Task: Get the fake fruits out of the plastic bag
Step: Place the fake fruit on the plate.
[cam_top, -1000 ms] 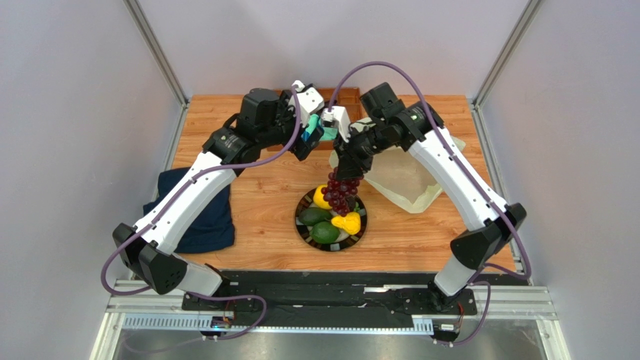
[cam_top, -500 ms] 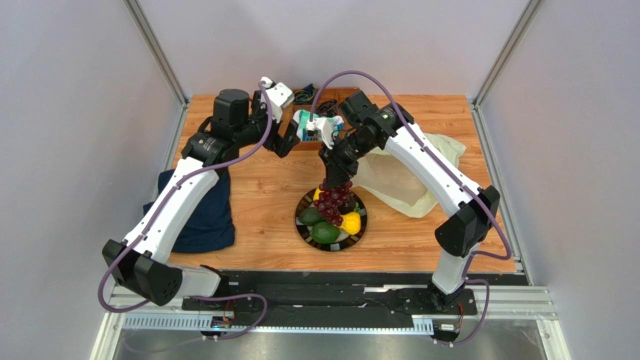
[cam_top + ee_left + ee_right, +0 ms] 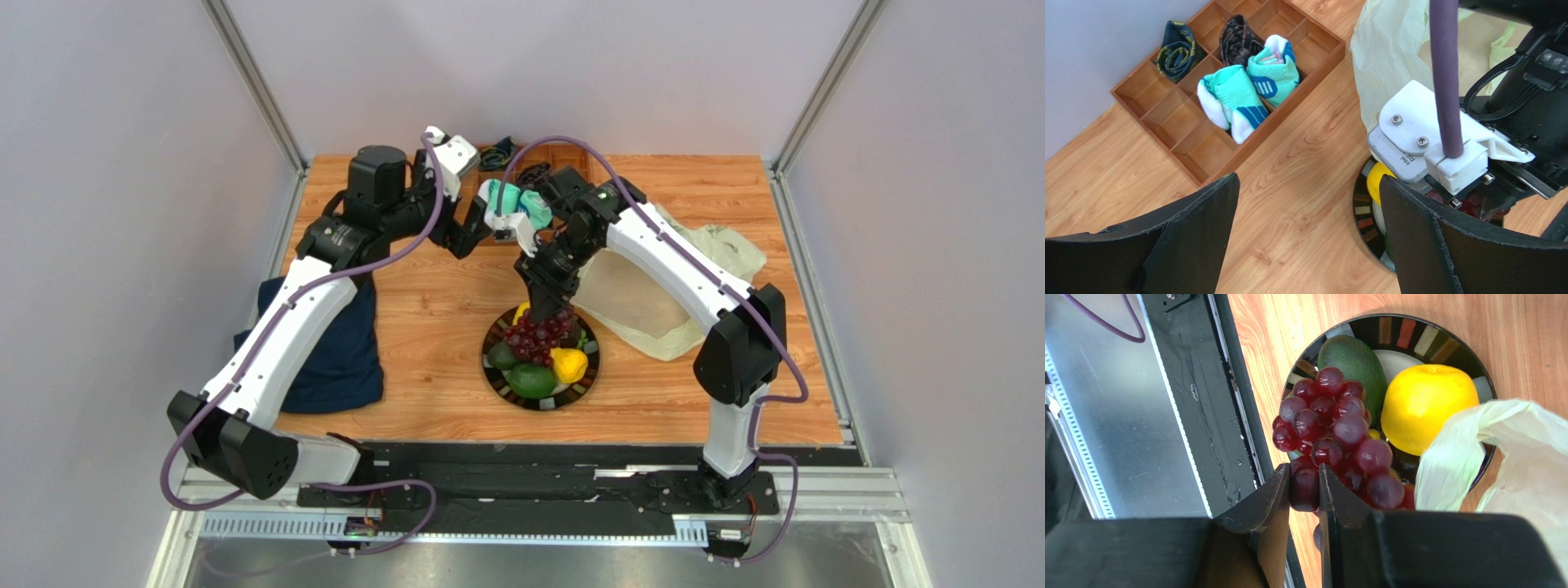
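Observation:
My right gripper (image 3: pixel 1304 478) is shut on a grape at the top of the dark red grape bunch (image 3: pixel 1333 441), which hangs down onto the striped plate (image 3: pixel 1407 327). In the top view the bunch (image 3: pixel 537 337) rests among a green avocado (image 3: pixel 530 380) and a yellow lemon (image 3: pixel 568 364) on that plate. An avocado (image 3: pixel 1355 361) and a lemon (image 3: pixel 1425 404) lie just beyond the grapes. The pale plastic bag (image 3: pixel 662 288) lies crumpled to the right of the plate, a fold of the bag (image 3: pixel 1487 459) beside my right jaws. My left gripper (image 3: pixel 1308 184) hovers open over bare wood, left of the plate.
A wooden divider tray (image 3: pixel 1229 92) with teal-and-white socks and dark rolled socks stands at the back of the table. A dark navy cloth (image 3: pixel 325 349) lies at the left edge under the left arm. The black base rail (image 3: pixel 1223 416) runs near the plate.
The right gripper has come down and toward the plate, and the grape bunch now touches the fruits there. The left arm drew back to the left a second ago and has held still since.

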### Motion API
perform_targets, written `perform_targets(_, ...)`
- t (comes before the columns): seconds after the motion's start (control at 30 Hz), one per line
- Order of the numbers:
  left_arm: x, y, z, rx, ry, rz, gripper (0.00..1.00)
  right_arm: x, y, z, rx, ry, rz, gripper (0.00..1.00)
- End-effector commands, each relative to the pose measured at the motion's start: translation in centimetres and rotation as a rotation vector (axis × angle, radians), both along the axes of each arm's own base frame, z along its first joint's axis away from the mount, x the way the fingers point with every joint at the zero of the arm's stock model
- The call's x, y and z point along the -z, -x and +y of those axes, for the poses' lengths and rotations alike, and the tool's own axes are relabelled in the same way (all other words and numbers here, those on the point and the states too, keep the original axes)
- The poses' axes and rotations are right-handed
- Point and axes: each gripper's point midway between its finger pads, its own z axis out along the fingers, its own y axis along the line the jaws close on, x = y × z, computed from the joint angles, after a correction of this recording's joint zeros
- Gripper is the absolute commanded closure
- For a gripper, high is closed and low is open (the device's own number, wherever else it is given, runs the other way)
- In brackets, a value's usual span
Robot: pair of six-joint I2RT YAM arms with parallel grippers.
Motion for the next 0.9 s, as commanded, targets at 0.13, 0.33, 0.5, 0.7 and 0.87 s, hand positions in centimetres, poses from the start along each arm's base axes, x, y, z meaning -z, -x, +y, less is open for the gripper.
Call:
perform_targets(0.13,-1.0,-0.7,-0.9,0.024,0.044,-0.011,0.07,1.6,-0.4,-1.2,-0.003,0.052,-0.029,0.58)
perform_targets(0.33,-0.9,-1.2,-1.4,0.035,0.055,0.001,0.08,2.5,-0.9,-1.6,0.007,0.081,-0.048,0.51)
perform_targets(0.5,-0.9,-1.6,-1.6,0.034,0.056,0.006,0.08,3.0,-1.2,-2.3,0.014,0.111,-0.061,0.48)
perform_targets(0.7,-0.7,-1.9,-1.8,0.038,0.055,0.012,0.08,2.4,-3.1,-4.0,0.074,0.111,-0.073,0.43)
perform_targets(0.87,-0.3,-2.0,-2.1,0.048,0.056,0.025,0.08,0.9,-2.9,-3.9,0.056,0.032,0.026,0.36)
